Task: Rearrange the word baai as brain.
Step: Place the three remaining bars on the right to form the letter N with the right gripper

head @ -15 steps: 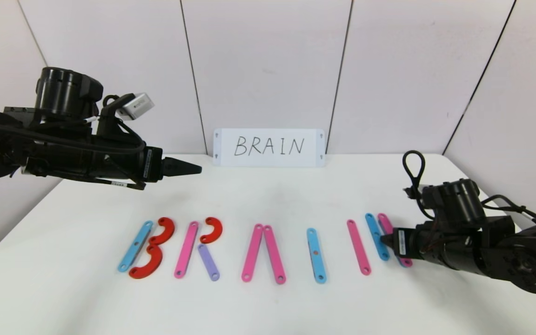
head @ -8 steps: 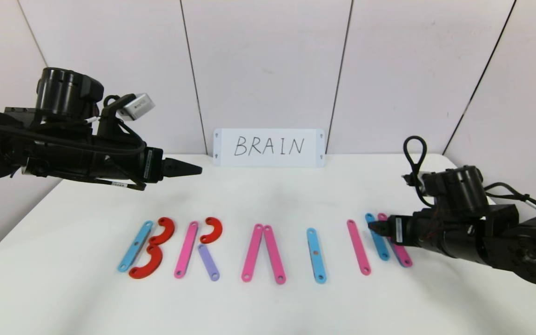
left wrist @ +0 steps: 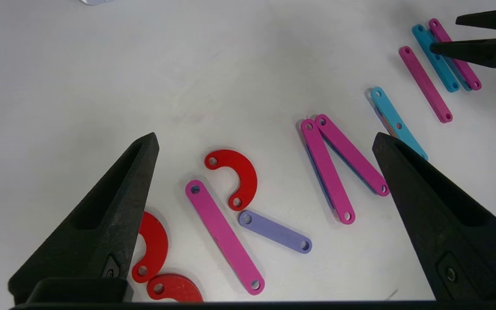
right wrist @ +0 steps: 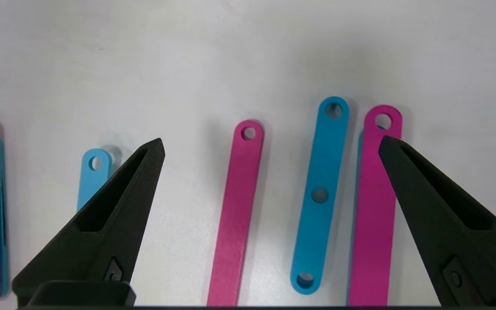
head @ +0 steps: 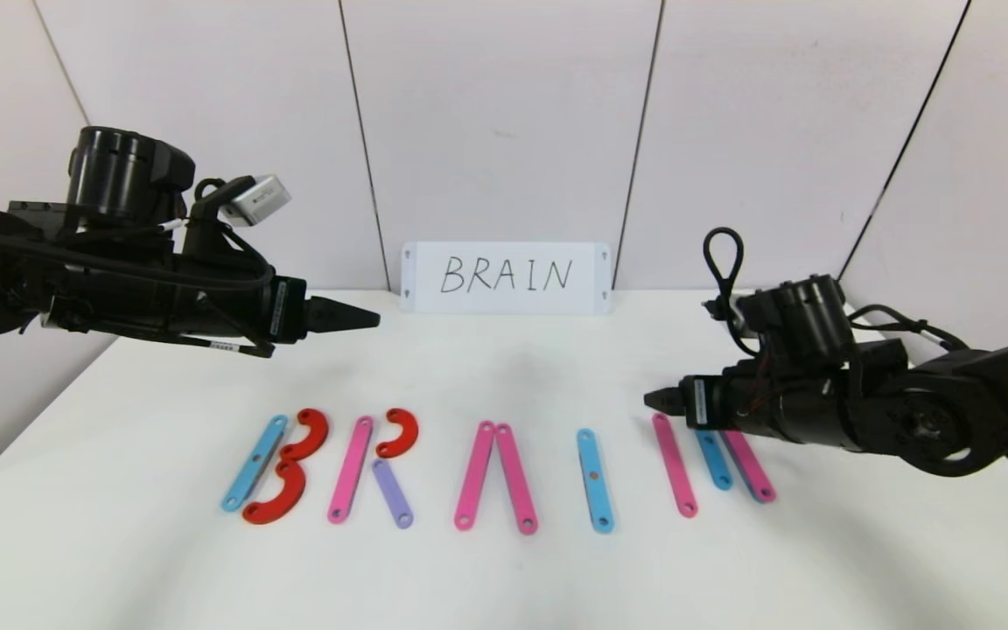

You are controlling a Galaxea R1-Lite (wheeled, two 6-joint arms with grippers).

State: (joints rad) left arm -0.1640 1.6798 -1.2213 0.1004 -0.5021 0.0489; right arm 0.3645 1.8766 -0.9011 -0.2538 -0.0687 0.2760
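Observation:
The plastic strip letters lie in a row on the white table. A blue bar (head: 254, 463) with two red curves (head: 307, 436) forms the first letter. A pink bar (head: 351, 469), a red curve (head: 399, 432) and a short purple bar (head: 393, 493) form the second. Two pink bars (head: 475, 474) lean together, then comes a single blue bar (head: 595, 480). At the right end lie a pink bar (head: 675, 465), a blue bar (right wrist: 321, 193) and a pink bar (right wrist: 373, 215). My right gripper (head: 657, 401) hovers open and empty above these (right wrist: 270, 142). My left gripper (head: 364, 319) hangs open and empty behind the first letters (left wrist: 265, 135).
A white card (head: 506, 277) with handwritten "BRAIN" stands at the back against the wall panels. The table's front part (head: 504, 577) is bare, and its right edge runs under my right arm.
My right gripper has risen and moved left and back, away from the rightmost strips it was down at. The strips and my left arm have not moved.

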